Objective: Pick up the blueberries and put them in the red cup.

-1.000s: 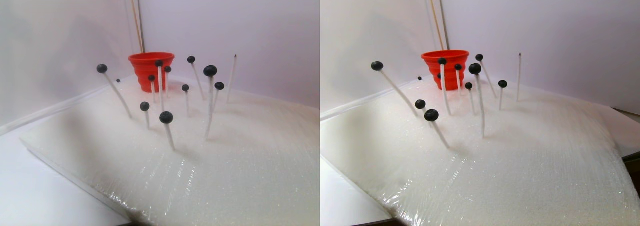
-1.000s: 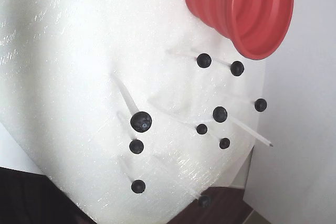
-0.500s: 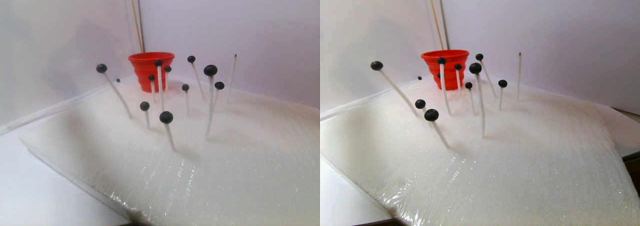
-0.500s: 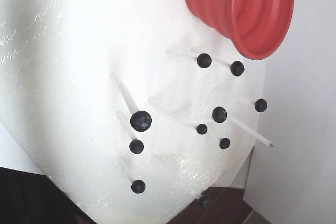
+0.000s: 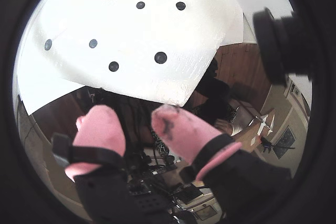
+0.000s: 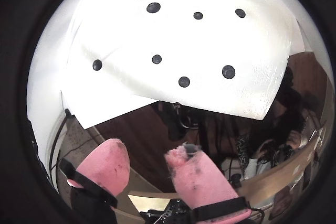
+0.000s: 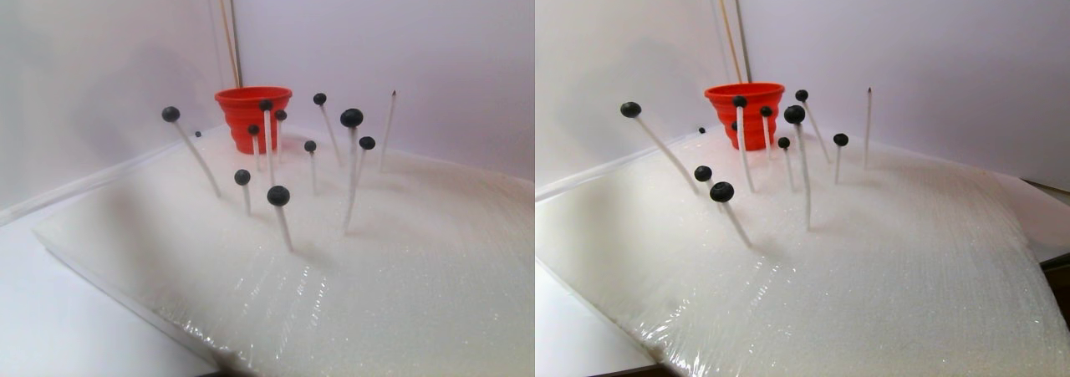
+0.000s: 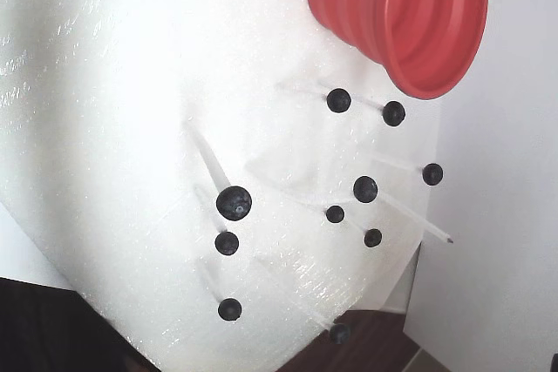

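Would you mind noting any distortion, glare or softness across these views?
Both wrist views are fisheye circles with black vignetting; the foam board is blown out white, and the end effector is near and soft. In the stereo pair view, the plastic wrap glints on the foam's front, while the red cup stays sharp. In the fixed view, the blueberries look crisp and their sticks wash out.
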`<state>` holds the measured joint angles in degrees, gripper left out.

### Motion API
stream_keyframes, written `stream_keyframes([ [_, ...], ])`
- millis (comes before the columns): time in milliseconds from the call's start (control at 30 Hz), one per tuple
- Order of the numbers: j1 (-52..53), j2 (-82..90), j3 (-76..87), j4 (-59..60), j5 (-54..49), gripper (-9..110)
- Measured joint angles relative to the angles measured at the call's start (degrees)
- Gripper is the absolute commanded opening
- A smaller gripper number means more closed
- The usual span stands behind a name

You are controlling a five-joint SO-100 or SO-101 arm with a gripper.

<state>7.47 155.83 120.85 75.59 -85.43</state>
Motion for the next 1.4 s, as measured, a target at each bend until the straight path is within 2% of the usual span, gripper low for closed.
stream_keyframes([
  [600, 2.46, -2.99, 2.02, -7.21, -5.89, 15],
  [1400, 1.14, -2.99, 8.61, -16.44, -8.70, 16],
])
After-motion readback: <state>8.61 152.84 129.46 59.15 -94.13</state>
